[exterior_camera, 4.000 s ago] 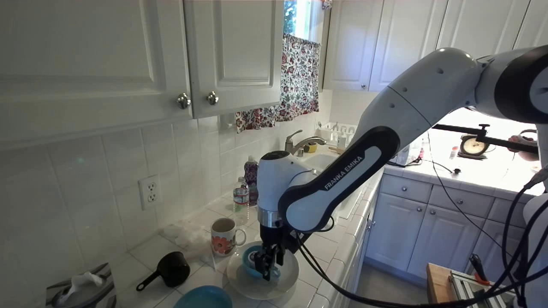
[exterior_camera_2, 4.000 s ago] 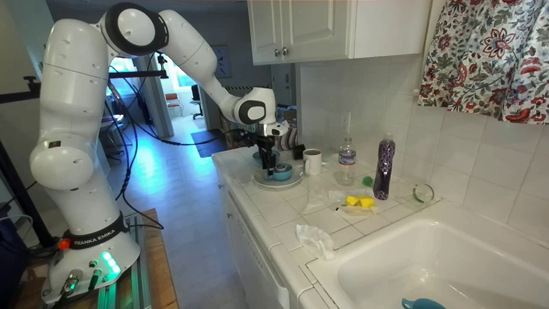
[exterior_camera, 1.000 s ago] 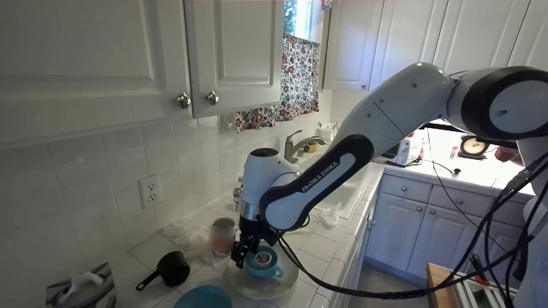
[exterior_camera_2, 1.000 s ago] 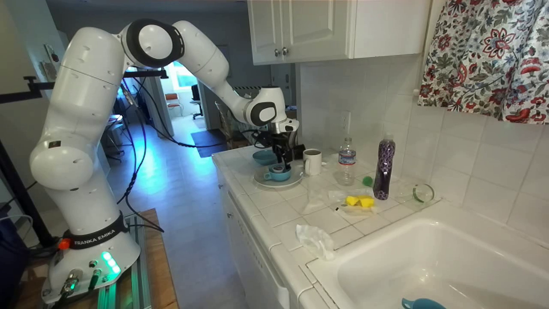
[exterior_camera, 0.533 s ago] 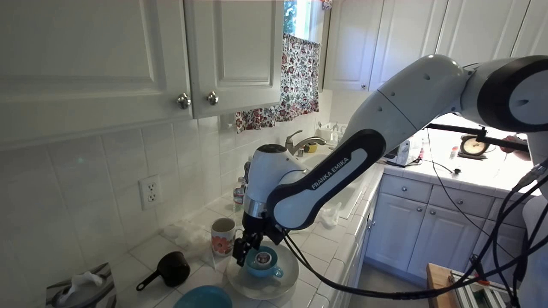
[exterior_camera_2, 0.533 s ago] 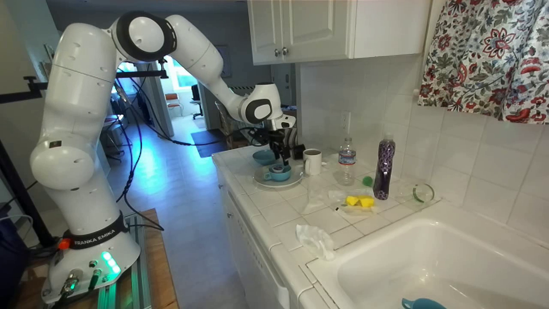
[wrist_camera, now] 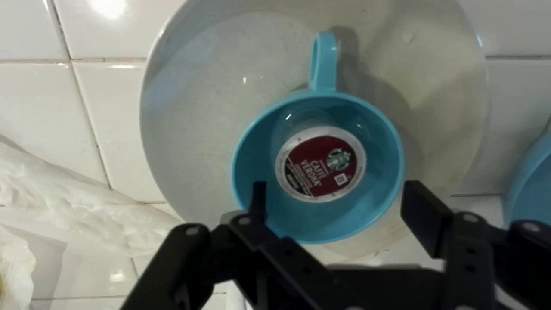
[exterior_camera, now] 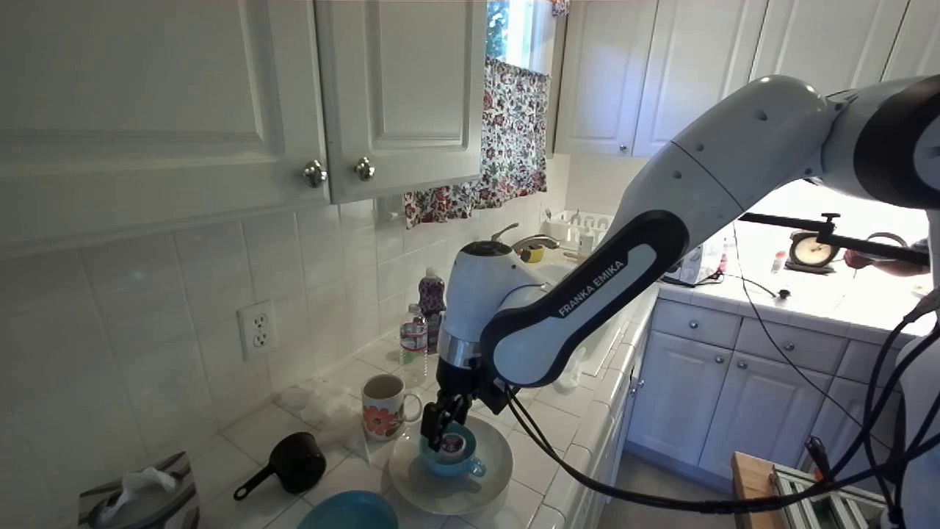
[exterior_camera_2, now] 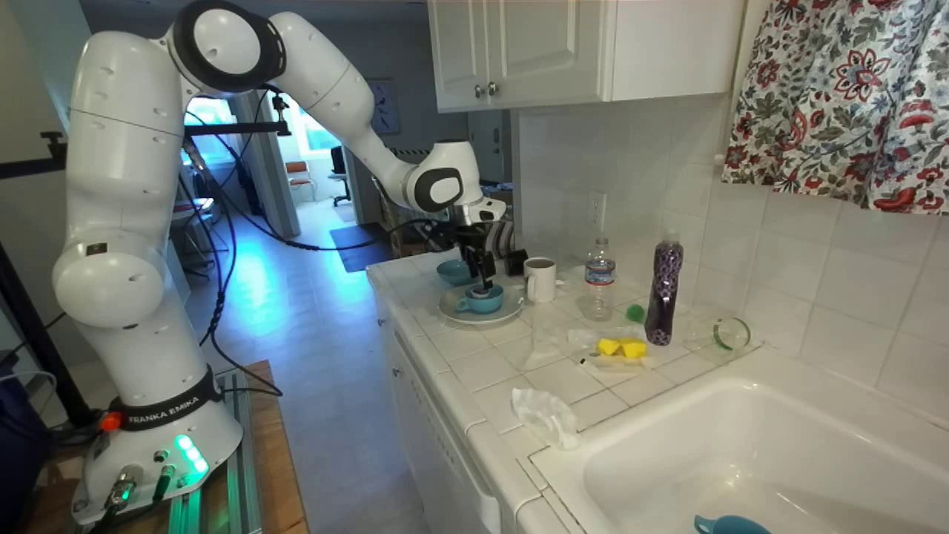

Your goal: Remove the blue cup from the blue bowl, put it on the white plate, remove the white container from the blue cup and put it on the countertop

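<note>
In the wrist view, the Robotiq gripper (wrist_camera: pixel 335 191) is seen with its jaws spread wide, the gap appearing broader than the Caffè Verona coffee pod (wrist_camera: pixel 320 164), and nothing is gripped. The pod is contained in the light-blue cup (wrist_camera: pixel 318 228), just ahead of the gap; one fingertip (wrist_camera: pixel 259 196) is seen against the cup's inner wall, while the other is placed just outside the rim, contact being impossible to tell. The cup's handle (wrist_camera: pixel 325 64) is pointed away from the jaws, and the cup is supported by the white plate (wrist_camera: pixel 193 129), itself set on the tiled countertop (wrist_camera: pixel 36 103). In an exterior view, the flower-patterned mug (exterior_camera: pixel 378 420) is shown near the jaws, a black saucepan (exterior_camera: pixel 297 464) farther off, and the teal-blue bowl (exterior_camera: pixel 349 512) only partly; the jaws' spread cannot be judged there. In an exterior view, the jaws are lined up with the pod, the bowl is seen beyond them, and a water bottle (exterior_camera_2: pixel 599 285) is placed well apart.
</note>
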Tool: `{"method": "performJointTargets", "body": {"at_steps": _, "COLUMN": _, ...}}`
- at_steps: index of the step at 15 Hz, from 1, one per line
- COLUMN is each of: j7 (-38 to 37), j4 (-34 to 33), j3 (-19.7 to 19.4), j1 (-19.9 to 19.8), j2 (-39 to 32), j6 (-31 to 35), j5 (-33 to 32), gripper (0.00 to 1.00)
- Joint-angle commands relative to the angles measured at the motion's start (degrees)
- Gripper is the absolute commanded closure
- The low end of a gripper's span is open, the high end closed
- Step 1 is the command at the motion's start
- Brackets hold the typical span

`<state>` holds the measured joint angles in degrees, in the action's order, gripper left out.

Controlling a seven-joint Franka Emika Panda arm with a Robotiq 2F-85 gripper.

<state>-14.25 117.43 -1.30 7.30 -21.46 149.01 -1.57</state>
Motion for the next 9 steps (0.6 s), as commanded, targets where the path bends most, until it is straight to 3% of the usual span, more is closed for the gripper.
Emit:
{"method": "performJointTargets", "body": {"at_steps": 1, "j7": -1.03, "j4": 1.94, "j3": -0.52, "j1": -0.28, "j2": 1.38, "j6": -0.57, "j5": -0.37, "gripper": 0.18}}
{"method": "performJointTargets", "body": {"at_steps": 9, "j7": -0.13, "j4": 1.09, "j3": 0.10, "j1": -0.63, "j2": -0.65, "j6": -1.38, "j5": 0.32, "gripper": 0.22}}
